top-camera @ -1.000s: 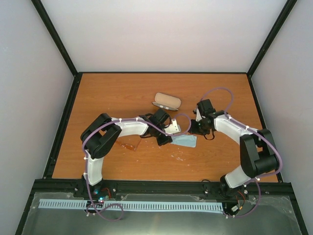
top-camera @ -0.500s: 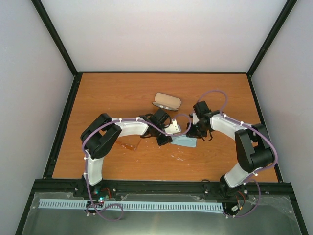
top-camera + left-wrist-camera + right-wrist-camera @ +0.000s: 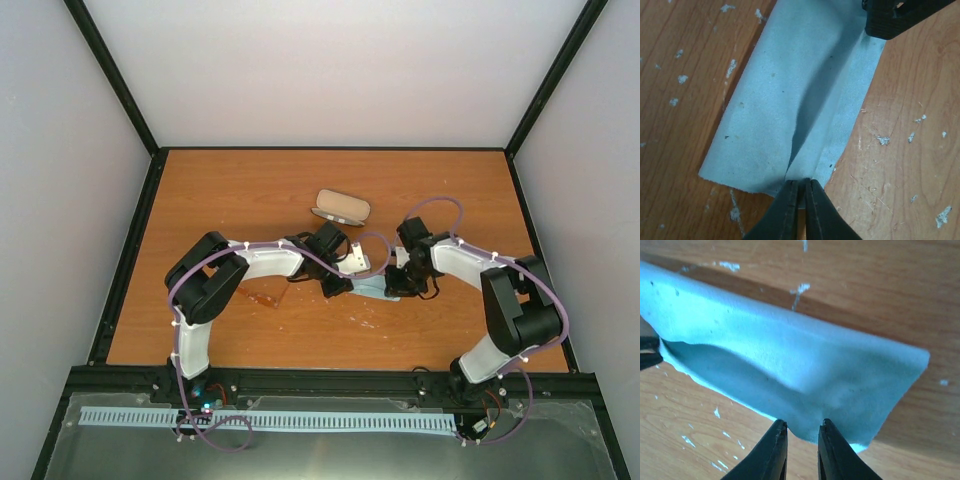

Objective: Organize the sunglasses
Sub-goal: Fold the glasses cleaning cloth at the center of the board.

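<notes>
Grasp: left gripper (image 3: 800, 189) is clenched on the near edge of the square light-blue cloth (image 3: 790, 90), and a crease runs away from its tips.
Opposite end: right gripper (image 3: 802, 440) straddles the cloth's far end with a narrow gap between its fingers. It has not bitten yet.
Beyond the left gripper: the oblong grey-brown case (image 3: 342, 207) lies on the wooden table (image 3: 230, 190).
Behind the left gripper: the slim orange-brown translucent sunglasses (image 3: 262, 296) lie flat beside that arm's elbow, well apart from both grippers.
Step, as judged: handling the cloth between the two arms.
Doing it well: let the right fingers close fully on the hem before either arm pulls. Move both ends together, keep the cloth lightly taut, and steer clear of the case.
</notes>
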